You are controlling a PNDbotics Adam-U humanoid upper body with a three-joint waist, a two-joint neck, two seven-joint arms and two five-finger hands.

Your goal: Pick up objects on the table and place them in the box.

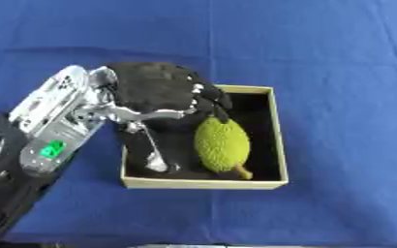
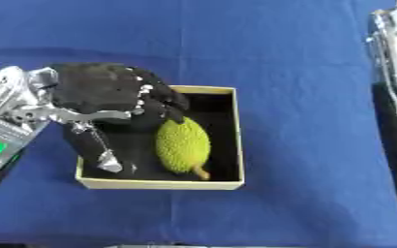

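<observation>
Left eye view first: the green spiky fruit [image 1: 222, 144] is already lying inside the box [image 1: 204, 183], on the right side of the dark floor, stem end toward the near wall. I don't see anything else loose on the blue tablecloth [image 1: 337, 58], so I'd say the job is pretty much done and all that's left is pulling my left hand [image 1: 155, 92] out. That hand hangs over the box's far-left corner, fingers curled down beside the fruit's top end; whether they touch it I can't tell, but they aren't wrapped around it. Right eye view: same story, plus a bit of the right arm [image 2: 394, 58] at the right edge, hand out of view.
</observation>
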